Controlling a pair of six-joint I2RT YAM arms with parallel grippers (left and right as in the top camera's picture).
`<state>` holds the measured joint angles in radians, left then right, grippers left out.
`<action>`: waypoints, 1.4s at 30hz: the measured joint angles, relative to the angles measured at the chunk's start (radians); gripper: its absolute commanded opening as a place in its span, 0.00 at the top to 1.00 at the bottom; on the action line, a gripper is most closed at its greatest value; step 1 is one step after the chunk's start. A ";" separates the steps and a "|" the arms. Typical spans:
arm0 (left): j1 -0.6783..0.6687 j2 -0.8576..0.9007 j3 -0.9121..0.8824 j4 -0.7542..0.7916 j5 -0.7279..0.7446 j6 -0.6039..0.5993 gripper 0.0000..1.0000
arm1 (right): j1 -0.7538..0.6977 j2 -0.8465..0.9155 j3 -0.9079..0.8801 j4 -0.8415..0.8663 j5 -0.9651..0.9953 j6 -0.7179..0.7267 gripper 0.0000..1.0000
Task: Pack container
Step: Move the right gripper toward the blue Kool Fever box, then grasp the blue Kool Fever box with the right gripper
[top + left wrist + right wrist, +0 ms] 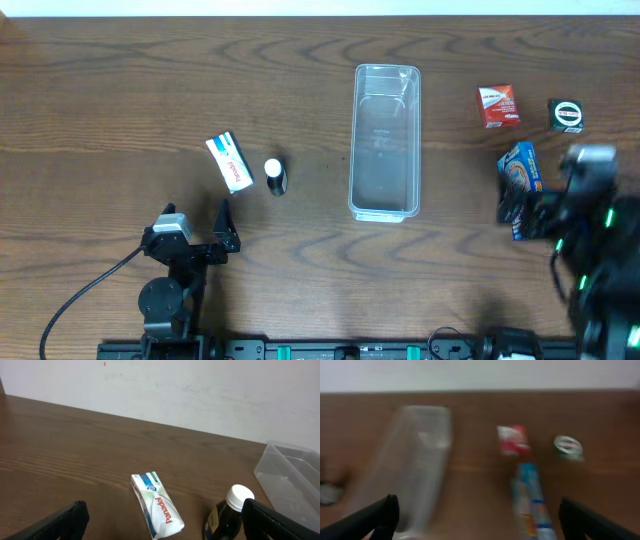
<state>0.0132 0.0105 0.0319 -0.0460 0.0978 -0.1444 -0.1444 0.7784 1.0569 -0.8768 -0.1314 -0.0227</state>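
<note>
Your container (384,140) lies empty, so nothing is packed yet. Left of it, the left gripper (226,230) gapes wide, holding nothing, facing the white packet (156,505) and bottle (239,497). Right of it, the right gripper (477,520) is spread wide and bare, seemingly lined up on the blue packet (527,495).

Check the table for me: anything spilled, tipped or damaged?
Nothing stands out. The container sits upright and empty, the bottle stands capped, and the white box lies flat, intact. The right wrist view is too blurred for fine detail.
</note>
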 measured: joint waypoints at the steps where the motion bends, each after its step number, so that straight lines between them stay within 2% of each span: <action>1: 0.000 0.000 0.000 0.000 0.000 0.001 0.02 | -0.026 0.068 0.049 -0.047 0.011 -0.021 0.01; 5: 0.000 0.000 0.000 0.000 0.000 0.003 0.02 | -0.097 0.310 0.201 -0.181 0.039 -0.072 0.01; 10: 0.000 0.000 0.000 0.000 0.000 0.004 0.02 | -0.113 0.480 0.257 -0.196 0.085 -0.109 0.01; 19: 0.000 0.000 0.000 0.000 0.000 0.004 0.02 | -0.120 0.599 0.257 -0.215 0.154 -0.177 0.01; 34: 0.000 0.000 0.000 0.000 0.000 0.004 0.02 | -0.174 0.819 0.259 -0.222 0.083 -0.315 0.01; 36: 0.000 0.000 0.000 0.000 0.000 0.004 0.02 | -0.174 0.850 0.259 -0.222 0.075 -0.330 0.02; 39: 0.000 0.000 0.000 0.000 0.000 0.004 0.02 | -0.174 0.896 0.259 -0.219 0.070 -0.344 0.09; 42: 0.000 0.000 0.000 0.000 0.000 0.004 0.02 | -0.174 0.935 0.259 -0.218 0.066 -0.352 0.07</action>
<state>0.0132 0.0105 0.0319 -0.0460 0.0982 -0.1402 -0.3187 1.7130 1.3159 -1.0946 -0.0658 -0.3748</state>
